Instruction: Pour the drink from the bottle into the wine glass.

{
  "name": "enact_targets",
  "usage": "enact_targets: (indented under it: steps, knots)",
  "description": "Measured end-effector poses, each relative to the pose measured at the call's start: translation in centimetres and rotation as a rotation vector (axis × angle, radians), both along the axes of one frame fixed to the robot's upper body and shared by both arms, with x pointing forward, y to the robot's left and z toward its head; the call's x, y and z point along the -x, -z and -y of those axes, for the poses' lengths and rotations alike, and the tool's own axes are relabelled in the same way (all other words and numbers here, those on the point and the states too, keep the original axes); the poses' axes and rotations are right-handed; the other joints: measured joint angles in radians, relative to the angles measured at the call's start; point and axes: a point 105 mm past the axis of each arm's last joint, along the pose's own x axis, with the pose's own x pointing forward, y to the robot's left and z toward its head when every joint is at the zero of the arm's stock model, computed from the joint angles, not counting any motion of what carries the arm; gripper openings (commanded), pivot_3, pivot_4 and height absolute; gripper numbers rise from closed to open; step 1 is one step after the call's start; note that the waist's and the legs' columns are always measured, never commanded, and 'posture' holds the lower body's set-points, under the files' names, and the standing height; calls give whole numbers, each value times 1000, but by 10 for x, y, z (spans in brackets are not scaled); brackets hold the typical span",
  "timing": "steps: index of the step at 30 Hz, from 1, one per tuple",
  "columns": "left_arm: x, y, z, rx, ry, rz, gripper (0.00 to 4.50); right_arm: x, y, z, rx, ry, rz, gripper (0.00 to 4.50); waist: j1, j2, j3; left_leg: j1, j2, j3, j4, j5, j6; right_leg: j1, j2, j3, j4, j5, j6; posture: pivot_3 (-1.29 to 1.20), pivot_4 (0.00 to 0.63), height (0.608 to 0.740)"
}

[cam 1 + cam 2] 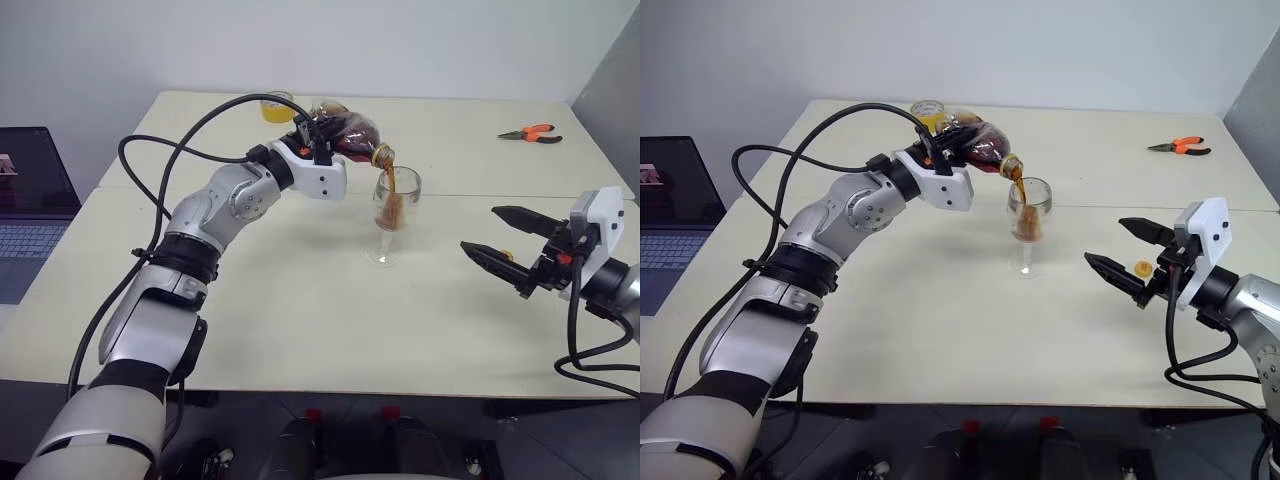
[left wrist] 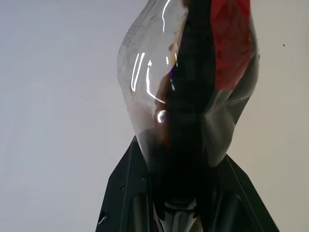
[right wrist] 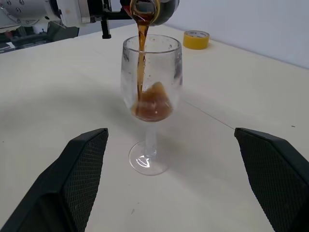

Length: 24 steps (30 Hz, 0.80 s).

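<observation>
My left gripper [image 1: 312, 138] is shut on the bottle [image 1: 350, 133], which is tipped over with its open mouth just above the wine glass [image 1: 393, 215]. A thin brown stream of the drink [image 3: 140, 58] falls into the bowl, where a foamy brown pool [image 3: 150, 108] has gathered at the bottom. Dark drink still fills part of the bottle [image 2: 193, 96], seen close between my black fingers [image 2: 125, 193]. The glass stands upright on the cream table [image 1: 300, 300]. My right gripper [image 1: 479, 228] hovers open to the right of the glass, pointing at it and holding nothing.
A yellow tape roll [image 1: 277, 106] lies behind the bottle at the table's far side. Orange-handled pliers [image 1: 530, 133] lie at the far right. A laptop [image 1: 30, 210] sits off the table's left edge. A seam [image 1: 500, 195] crosses the tabletop.
</observation>
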Motion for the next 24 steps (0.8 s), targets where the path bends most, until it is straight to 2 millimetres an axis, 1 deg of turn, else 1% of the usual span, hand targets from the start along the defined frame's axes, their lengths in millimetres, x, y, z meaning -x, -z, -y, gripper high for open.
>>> enact_targets:
  steps: [10,24]
  knots:
    - [1,-7,3,-6,11,28,815,0,2,0,-1,4,-1,4500,0,0,0,0,0,0,0,0,0,0,0,0,0,0,0,0,150,740]
    - [-1,-5,1,-6,2,19,815,1,3,-1,0,0,-4,4500,0,0,0,0,0,0,0,0,0,0,0,0,1,0,0,0,150,740]
